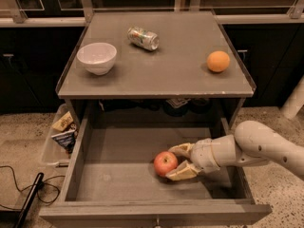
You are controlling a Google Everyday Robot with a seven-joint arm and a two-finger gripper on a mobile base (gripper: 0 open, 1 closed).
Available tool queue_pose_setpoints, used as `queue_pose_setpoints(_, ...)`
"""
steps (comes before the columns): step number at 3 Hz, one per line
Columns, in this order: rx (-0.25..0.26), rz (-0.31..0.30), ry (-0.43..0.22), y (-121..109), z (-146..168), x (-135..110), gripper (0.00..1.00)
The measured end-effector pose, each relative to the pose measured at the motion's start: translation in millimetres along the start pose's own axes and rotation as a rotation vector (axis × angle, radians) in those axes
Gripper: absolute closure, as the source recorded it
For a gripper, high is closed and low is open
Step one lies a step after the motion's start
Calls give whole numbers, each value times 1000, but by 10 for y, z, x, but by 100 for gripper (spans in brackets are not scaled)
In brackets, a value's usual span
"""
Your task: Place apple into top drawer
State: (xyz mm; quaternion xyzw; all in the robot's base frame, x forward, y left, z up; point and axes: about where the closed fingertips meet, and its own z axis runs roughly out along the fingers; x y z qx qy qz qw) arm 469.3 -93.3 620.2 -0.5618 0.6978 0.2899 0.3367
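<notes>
The apple is seen inside the top drawer, resting on the flat floor right of centre, nearer the front than the back. The gripper is found low in the same drawer, carried on an arm that reaches in over the right wall. Its fingers are open around the apple on the far and the near side, so the fruit is judged to be lying loose between them, not held.

The relation that matters is simple: the apple lies at the fingertips, on the side away from the wrist, towards the drawer's middle. It is bracketed front to back and left free on that side. The line of the fingers runs roughly across the drawer's width, parallel to its front.

No long axis can be given, as the apple is round. Its stem cannot be made out, so no heading is claimed.

With the fruit already on the floor, a withdrawal back along the arm's own line — rightward and up — is judged to be what remains. A sideways sweep could set the apple rolling.
</notes>
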Motion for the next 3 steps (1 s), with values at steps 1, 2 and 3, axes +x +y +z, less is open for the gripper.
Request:
queue_pose_setpoints(1,0,0,0,0,0,0,12)
queue_pose_setpoints(2,0,0,0,0,0,0,0)
queue_pose_setpoints(3,0,0,0,0,1,0,0)
